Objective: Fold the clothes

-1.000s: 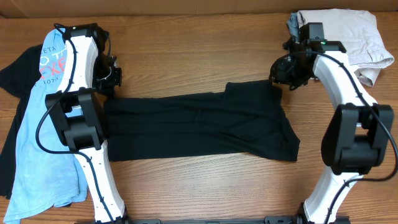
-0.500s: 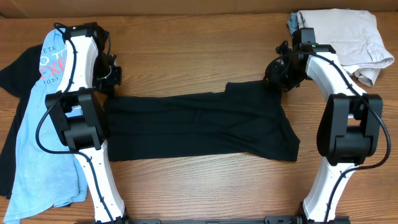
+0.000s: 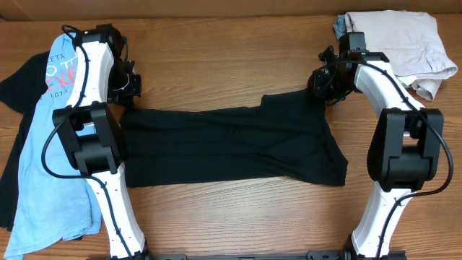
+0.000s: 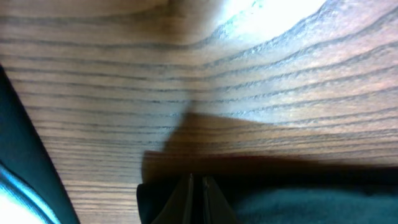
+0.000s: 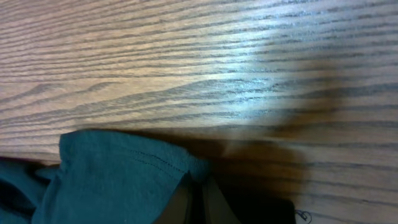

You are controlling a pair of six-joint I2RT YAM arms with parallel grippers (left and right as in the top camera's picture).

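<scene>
Black T-shirt (image 5: 118, 171) hem in right tool (image 5: 198, 188), wrist and overhead views

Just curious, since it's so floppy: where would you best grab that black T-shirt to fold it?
Pinch the black T-shirt at its two far corners, coming down from above: it lies flat as a long strip, so thin hemmed corners offer an edge. The right claw and left claw are shut there.

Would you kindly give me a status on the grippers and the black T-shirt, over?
Left gripper shut on black T-shirt. Right gripper shut on its far corner. Shirt lying spread out. Nothing in the way.
</scene>
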